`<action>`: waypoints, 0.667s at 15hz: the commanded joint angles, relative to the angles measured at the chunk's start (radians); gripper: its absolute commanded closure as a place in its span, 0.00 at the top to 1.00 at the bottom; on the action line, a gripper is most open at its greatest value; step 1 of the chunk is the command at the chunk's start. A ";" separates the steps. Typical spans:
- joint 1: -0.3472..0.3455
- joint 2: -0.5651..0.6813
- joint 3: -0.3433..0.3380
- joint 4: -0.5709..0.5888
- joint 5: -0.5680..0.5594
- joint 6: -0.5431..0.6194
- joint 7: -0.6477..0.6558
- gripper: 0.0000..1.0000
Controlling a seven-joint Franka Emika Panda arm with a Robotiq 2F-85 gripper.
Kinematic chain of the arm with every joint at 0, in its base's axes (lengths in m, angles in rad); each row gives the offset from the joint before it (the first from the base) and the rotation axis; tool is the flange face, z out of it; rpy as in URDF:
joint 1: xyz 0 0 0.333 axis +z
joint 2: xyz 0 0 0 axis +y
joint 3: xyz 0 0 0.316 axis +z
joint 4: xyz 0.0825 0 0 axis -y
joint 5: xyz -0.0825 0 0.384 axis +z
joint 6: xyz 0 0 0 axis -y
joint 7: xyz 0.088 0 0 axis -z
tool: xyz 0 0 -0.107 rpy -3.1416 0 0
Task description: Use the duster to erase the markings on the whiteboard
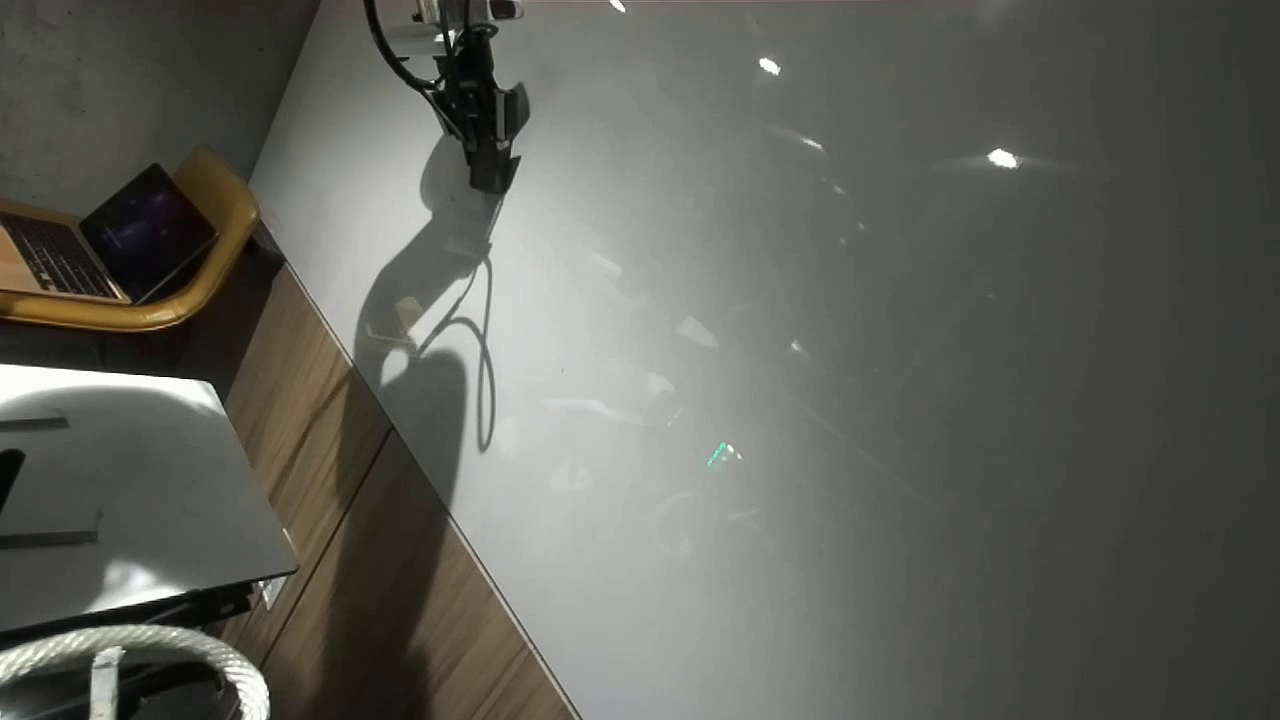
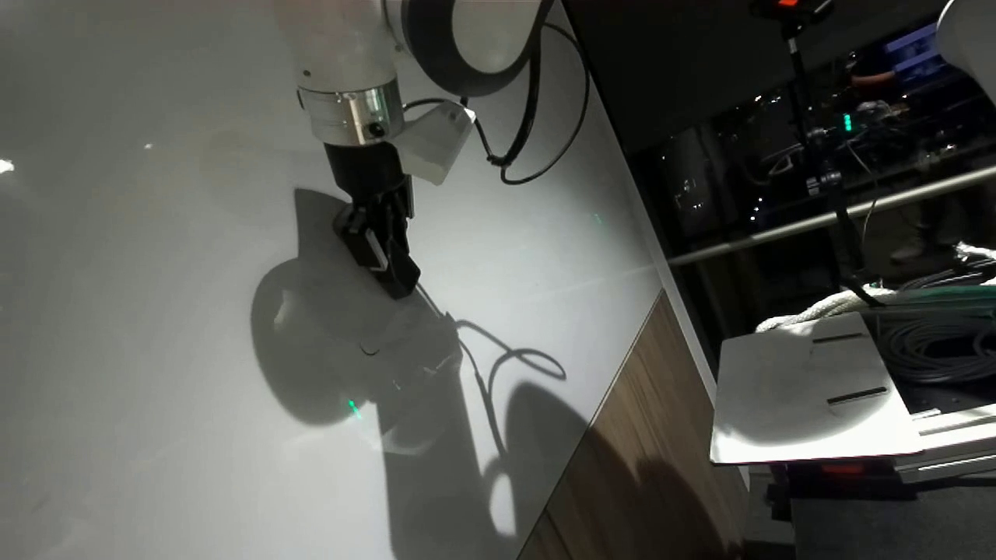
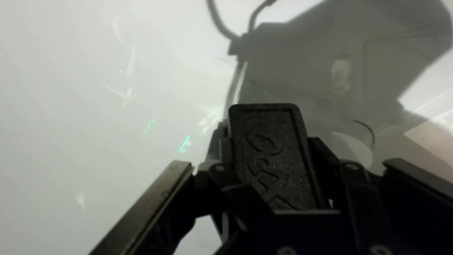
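Out in front of the whiteboard (image 1: 900, 450), the claw (image 3: 269, 147) is clamped on the duster (image 3: 265, 124), gripping it from both sides, with the lettered face of the dark block showing in the wrist view. Getting hold of the duster is therefore done, and I judge the step in hand to be lining it up for the wipe.

To the right of the duster in the wrist view, and apart from it, is a short, thin, curved mark (image 3: 368, 131). In an exterior view the same curve lies near the tip of the claw and a little to the left, inside the shadow (image 2: 311, 342) of the arm (image 2: 342, 47). Some fainter lines (image 3: 365, 63) on the far side of the wrist view could be more writing or only reflections; I cannot tell which.

Whether the duster touches the whiteboard is not clear from any view. The next move, I think, calls for shifting it right, as the wrist view has it, until it covers the mark, then laying its wiping side, presumably the hidden one, flat. Short strokes with light, even pressure should follow. A tilted duster might rub along one edge only and skip part of the curve.
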 commanded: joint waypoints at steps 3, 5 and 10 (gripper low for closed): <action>0.080 0.220 -0.003 0.168 -0.018 -0.016 -0.001 0.29; 0.118 0.293 -0.014 0.244 -0.016 -0.049 -0.022 0.29; 0.183 0.396 -0.048 0.460 -0.023 -0.233 -0.113 0.29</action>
